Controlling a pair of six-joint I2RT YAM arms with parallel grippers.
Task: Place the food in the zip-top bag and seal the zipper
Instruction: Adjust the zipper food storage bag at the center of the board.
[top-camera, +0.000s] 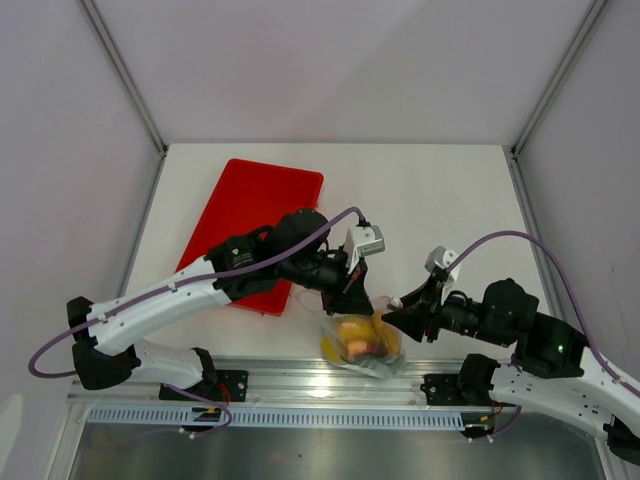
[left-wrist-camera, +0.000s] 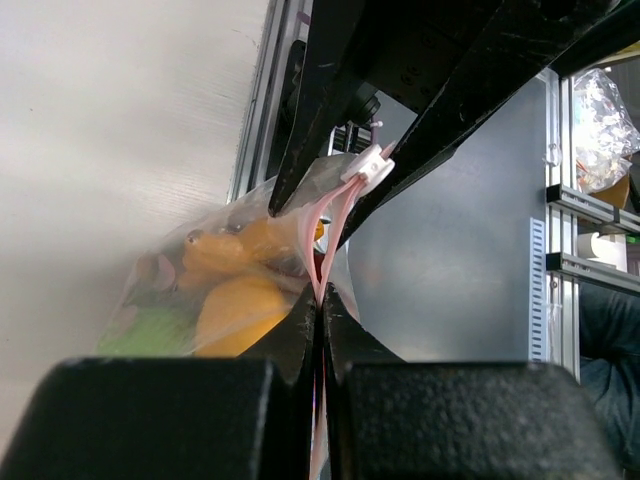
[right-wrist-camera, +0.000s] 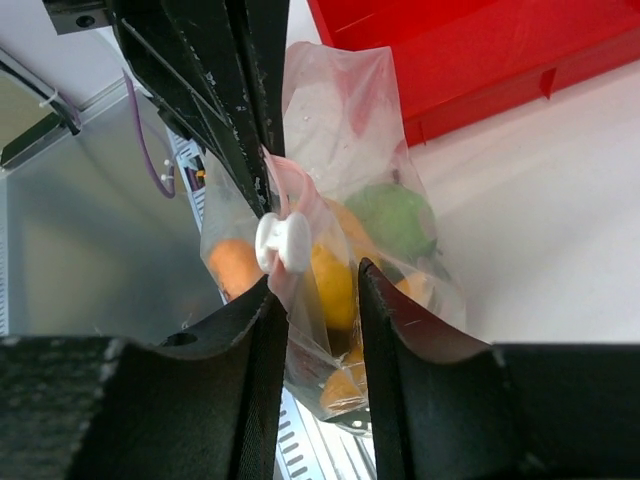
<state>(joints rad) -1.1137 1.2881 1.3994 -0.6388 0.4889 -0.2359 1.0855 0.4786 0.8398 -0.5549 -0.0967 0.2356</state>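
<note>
The clear zip-top bag (top-camera: 362, 345) hangs at the table's near edge, lifted between both grippers. Inside it are the yellow mango (right-wrist-camera: 330, 280), the green lime (right-wrist-camera: 390, 220), an orange fruit (right-wrist-camera: 235, 265) and other small foods. My left gripper (left-wrist-camera: 320, 300) is shut on the pinkish zipper strip (left-wrist-camera: 335, 215); in the top view it (top-camera: 360, 300) sits just above the bag. My right gripper (right-wrist-camera: 315, 285) is open, its fingers either side of the bag's mouth edge, next to the white slider (right-wrist-camera: 283, 243). The slider also shows in the left wrist view (left-wrist-camera: 365, 168).
The red tray (top-camera: 255, 220) lies behind the left arm at the table's left, with nothing showing on its visible part. The aluminium rail (top-camera: 300, 378) runs along the near edge, under the bag. White enclosure walls stand at both sides and the back.
</note>
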